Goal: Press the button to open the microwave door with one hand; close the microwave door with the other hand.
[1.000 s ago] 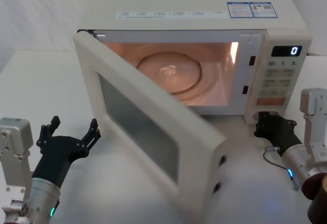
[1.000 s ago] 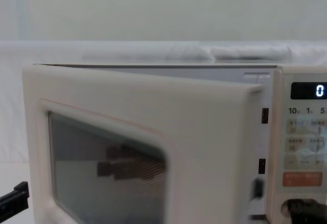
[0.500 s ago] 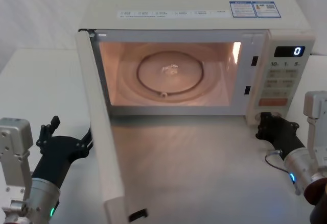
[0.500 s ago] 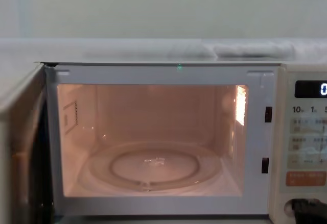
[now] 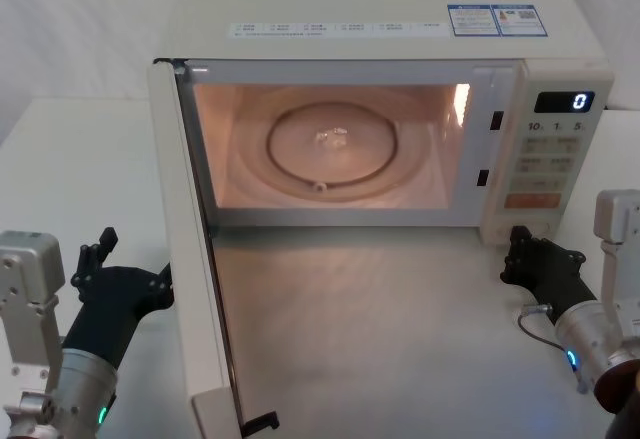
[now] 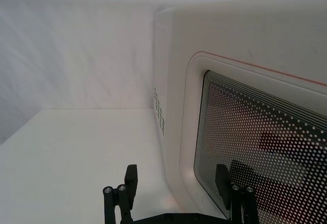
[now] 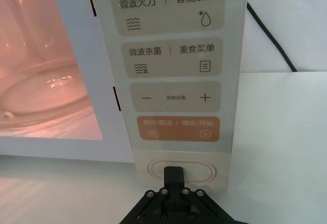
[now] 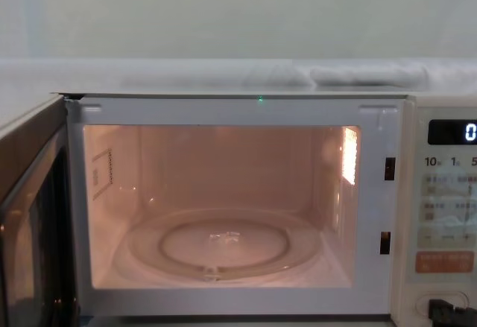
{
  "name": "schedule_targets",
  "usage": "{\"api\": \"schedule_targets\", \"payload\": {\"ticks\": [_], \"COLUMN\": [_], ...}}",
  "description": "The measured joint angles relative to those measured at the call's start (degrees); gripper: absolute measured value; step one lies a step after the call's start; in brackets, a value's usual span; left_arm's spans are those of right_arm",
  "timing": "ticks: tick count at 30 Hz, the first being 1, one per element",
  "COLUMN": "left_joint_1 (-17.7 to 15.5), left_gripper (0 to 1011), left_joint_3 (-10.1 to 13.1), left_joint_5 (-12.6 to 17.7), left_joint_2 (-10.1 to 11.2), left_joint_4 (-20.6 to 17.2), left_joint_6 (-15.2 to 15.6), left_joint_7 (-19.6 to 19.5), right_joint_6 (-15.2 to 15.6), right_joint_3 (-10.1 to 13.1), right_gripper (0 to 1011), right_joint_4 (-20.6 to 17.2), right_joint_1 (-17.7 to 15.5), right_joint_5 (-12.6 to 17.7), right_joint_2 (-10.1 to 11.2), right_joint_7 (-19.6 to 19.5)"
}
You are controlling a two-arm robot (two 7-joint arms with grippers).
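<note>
Head view: the microwave door (image 5: 200, 289) stands swung wide at left of centre; the left gripper (image 5: 118, 281) spreads wide beside its outer face, lower left. Left wrist view: fingers (image 6: 131, 175) straddle empty air near the mesh window. Right wrist view: the right gripper (image 7: 174, 174), pinched narrow, sits at the button (image 7: 182, 171), bottom centre. Chest view: the cavity (image 8: 223, 200) glows.

Head view high, chest view low; both face microwave cavity (image 5: 330, 149).
</note>
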Motion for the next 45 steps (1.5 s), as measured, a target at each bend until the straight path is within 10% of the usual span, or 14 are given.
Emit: {"api": "schedule_targets", "payload": {"ticks": [24, 45], "left_joint_1": [0.0, 0.0], "left_gripper": [1001, 1001], "left_joint_3": [0.0, 0.0], "left_joint_5": [0.0, 0.0], "left_joint_2": [0.0, 0.0], "left_joint_4": [0.0, 0.0], "left_joint_6": [0.0, 0.0], "left_joint_7": [0.0, 0.0], "right_joint_6": [2.4, 3.7], "right_joint_3": [-0.5, 6.8], "right_gripper": [0, 0], "right_joint_4": [-15.6, -24.8], "right_joint_1": [-9.8, -14.9], "right_joint_5": [-4.2, -5.9], "right_joint_2": [0.6, 3.6], "right_joint_7": [-3.2, -1.5]}}
